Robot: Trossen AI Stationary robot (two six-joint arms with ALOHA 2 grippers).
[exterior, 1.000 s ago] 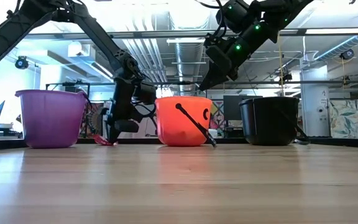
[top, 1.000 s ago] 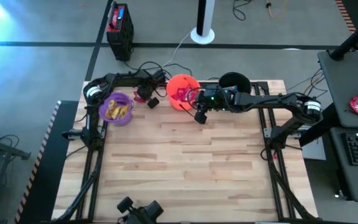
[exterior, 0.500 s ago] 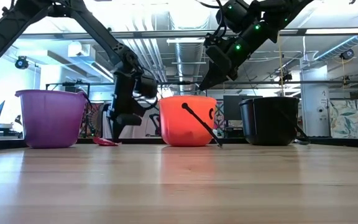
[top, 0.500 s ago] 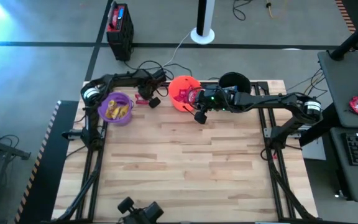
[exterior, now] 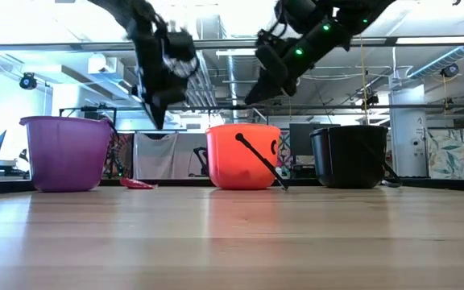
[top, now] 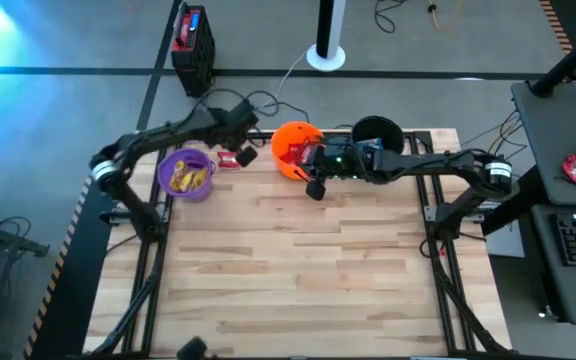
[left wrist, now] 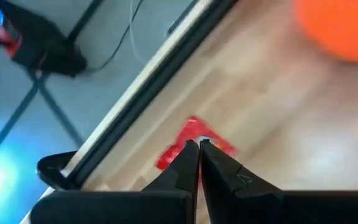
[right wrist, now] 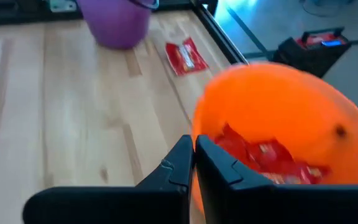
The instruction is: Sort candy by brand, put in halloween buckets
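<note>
A red candy packet (top: pixel 228 160) lies flat on the table between the purple bucket (top: pixel 188 175) and the orange bucket (top: pixel 293 148). It also shows as a red candy packet (left wrist: pixel 194 129) in the left wrist view. My left gripper (exterior: pixel 156 121) hangs shut and empty high above it. My right gripper (right wrist: pixel 193 142) is shut and empty. It hovers above the orange bucket's near rim (right wrist: pixel 229 106), pointing toward the purple bucket (right wrist: pixel 114 22). Red candies (right wrist: pixel 266 155) lie in the orange bucket and yellow ones (top: pixel 186 178) in the purple one. The black bucket (top: pixel 376 130) stands at the far edge.
The three buckets stand in a row along the table's far edge (exterior: pixel 65 153), (exterior: pixel 242 157), (exterior: pixel 351 157). The orange bucket's black handle (exterior: pixel 260 163) hangs down its front. Bare wood (top: pixel 298 270) fills the middle and near half of the table.
My left gripper has risen from just above the table beside the red candy packet to about bucket-rim height, and the arm's elbow has swung toward the table's left. The packet has stayed flat on the table. My right gripper has drifted slightly left and up.
</note>
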